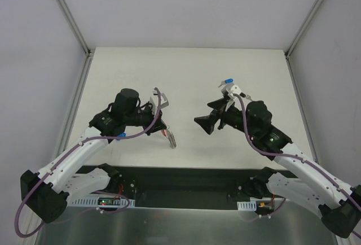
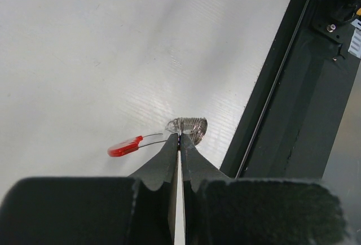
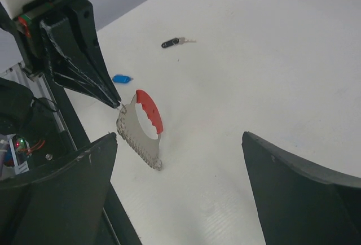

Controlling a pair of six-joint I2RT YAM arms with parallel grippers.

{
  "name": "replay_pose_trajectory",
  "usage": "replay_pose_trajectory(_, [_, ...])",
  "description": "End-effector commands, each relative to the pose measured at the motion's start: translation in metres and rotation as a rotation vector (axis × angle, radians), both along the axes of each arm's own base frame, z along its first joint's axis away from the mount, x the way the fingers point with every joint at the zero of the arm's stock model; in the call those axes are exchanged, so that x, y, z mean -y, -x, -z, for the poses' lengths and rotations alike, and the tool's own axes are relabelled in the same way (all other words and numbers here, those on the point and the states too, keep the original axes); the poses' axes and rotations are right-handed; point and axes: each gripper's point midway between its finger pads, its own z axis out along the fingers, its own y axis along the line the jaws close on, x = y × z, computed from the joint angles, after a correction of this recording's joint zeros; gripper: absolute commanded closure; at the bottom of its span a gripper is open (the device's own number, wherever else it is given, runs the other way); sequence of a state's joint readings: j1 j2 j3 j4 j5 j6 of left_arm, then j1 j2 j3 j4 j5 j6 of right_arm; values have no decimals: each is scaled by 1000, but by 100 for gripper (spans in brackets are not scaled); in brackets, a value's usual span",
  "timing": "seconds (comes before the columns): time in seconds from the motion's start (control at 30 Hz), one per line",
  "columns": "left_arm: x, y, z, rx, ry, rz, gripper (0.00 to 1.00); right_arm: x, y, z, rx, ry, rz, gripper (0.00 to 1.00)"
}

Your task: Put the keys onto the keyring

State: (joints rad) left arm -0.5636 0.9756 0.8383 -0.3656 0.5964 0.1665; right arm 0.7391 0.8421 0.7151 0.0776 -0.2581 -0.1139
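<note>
My left gripper (image 2: 179, 136) is shut on the keyring (image 2: 189, 127), pinching its silver chain at the top. The keyring (image 3: 141, 138) hangs from those black fingertips (image 3: 115, 99); its red curved segment (image 3: 150, 111) faces away and its lower end hangs above the table. From above, the keyring (image 1: 171, 139) dangles just below the left gripper (image 1: 164, 128). My right gripper (image 3: 179, 138) is open and holds nothing, a short way right of the ring (image 1: 206, 116). A blue key (image 3: 120, 78) and a black key (image 3: 172, 43) lie beyond the ring. Another blue key (image 1: 228, 81) lies behind the right wrist.
The white table (image 1: 186, 70) is walled by pale panels with metal posts (image 1: 67, 13) at the back corners. A black base strip (image 1: 180, 180) runs along the near edge, close to the hanging ring (image 2: 282, 115).
</note>
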Motion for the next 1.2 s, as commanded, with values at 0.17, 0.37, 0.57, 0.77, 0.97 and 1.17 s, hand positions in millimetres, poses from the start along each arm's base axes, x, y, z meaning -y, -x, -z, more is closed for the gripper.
replay_pose_trajectory(0.17, [3, 12, -24, 131, 49, 103, 100, -16, -9, -26, -24, 65, -62, 4])
replay_pose_trajectory(0.37, [-5, 13, -25, 199, 40, 92, 100, 12, -34, -25, -3, -1, 158, 4])
replay_pose_trajectory(0.57, [-12, 12, -29, 236, 29, 62, 100, 45, -58, 6, -132, 120, 349, 4])
replay_pose_trajectory(0.77, [-15, 12, -30, 256, 24, 51, 100, 112, -91, 55, -326, 209, 673, 4])
replay_pose_trajectory(0.97, [-16, 8, -28, 244, 13, 32, 100, 143, -124, 93, -556, 146, 716, 3])
replay_pose_trajectory(1.17, [-16, 9, -28, 247, 11, 34, 100, 138, -152, 129, -688, 184, 674, 3])
